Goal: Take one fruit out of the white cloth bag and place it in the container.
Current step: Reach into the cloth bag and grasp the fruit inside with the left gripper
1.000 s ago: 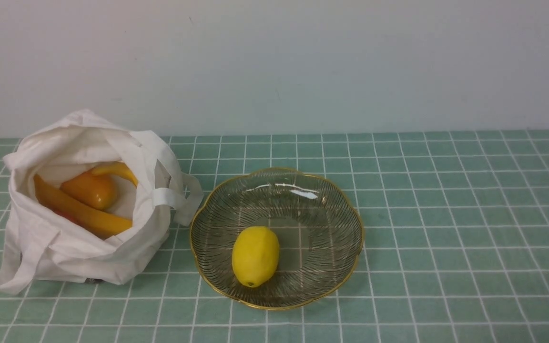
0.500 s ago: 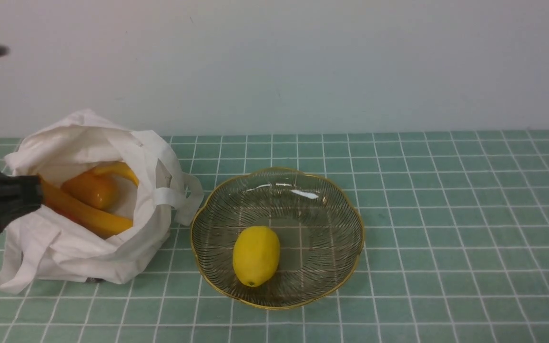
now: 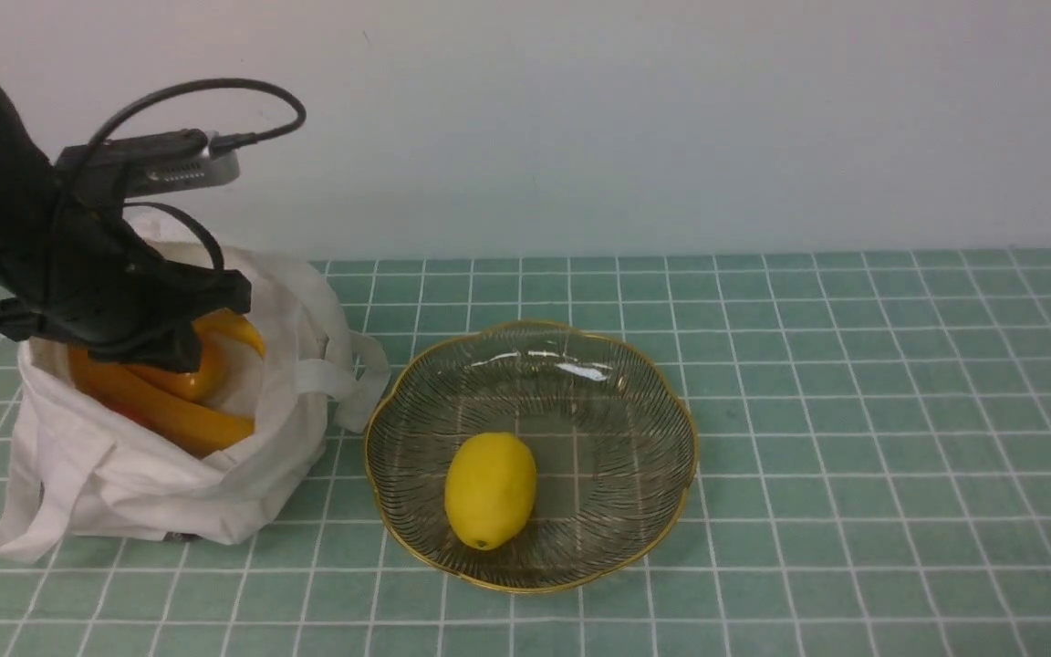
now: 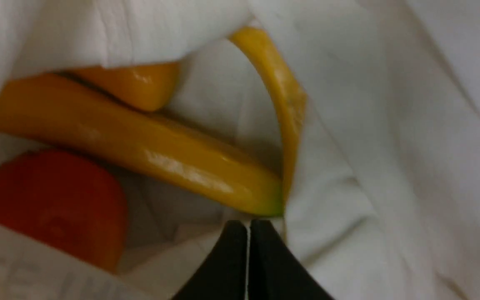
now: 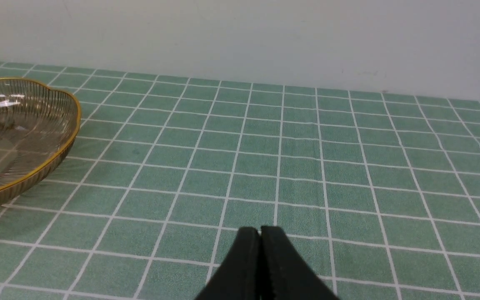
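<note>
Desk (image 3: 854,438) under green checked cloth, set against a plain pale wall (image 3: 635,119)

The desk is covered by a muted green cloth (image 3: 909,538) that is ruled into small squares by thin white lines, and its far edge is met directly by the wall. The wall is finished in a flat off-white, and a few faint specks and scuffs are seen on it. The scene is lit softly and evenly, and only weak shadows are cast on the cloth.
</note>
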You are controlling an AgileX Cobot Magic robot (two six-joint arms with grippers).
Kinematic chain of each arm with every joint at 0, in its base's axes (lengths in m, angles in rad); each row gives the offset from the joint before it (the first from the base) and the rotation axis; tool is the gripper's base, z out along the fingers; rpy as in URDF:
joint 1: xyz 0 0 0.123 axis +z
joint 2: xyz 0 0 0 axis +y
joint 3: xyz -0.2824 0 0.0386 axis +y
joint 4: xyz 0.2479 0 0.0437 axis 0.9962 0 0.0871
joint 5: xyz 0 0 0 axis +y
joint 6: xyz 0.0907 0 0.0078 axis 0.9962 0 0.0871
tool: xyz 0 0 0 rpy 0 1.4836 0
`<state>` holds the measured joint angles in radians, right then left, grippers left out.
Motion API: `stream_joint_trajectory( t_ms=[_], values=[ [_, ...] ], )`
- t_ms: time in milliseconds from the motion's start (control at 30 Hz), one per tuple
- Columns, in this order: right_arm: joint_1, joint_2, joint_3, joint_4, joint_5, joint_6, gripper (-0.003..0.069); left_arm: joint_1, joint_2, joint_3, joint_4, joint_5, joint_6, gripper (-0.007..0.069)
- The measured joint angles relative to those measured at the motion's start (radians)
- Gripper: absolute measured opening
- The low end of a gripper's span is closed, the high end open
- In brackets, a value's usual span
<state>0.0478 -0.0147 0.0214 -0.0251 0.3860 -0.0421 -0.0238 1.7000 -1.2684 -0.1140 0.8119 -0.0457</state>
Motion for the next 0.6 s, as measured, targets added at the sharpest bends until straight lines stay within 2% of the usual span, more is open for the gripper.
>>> stream_joint_trajectory(
  t_ms=[200,300,467,600],
  values=[
    [0.000,0.000,0.000,0.000,0.000,0.000,-0.0015,0.000,0.177,-0.107,0.114,-0.004,-0.074,-0.0002],
    [0.000,0.000,0.000,0.000,0.000,0.000,-0.0015,0.000,0.234,-0.146,0.170,-0.016,-0.119,0.0034],
    [0.000,0.000,0.000,0.000,0.000,0.000,-0.0015,0.000,0.267,-0.166,0.324,-0.067,-0.245,0.0179],
    [0.000,0.000,0.000,0.000,0.000,0.000,-0.0015,0.000,0.290,-0.169,0.473,-0.096,-0.418,0.0356]
  ],
)
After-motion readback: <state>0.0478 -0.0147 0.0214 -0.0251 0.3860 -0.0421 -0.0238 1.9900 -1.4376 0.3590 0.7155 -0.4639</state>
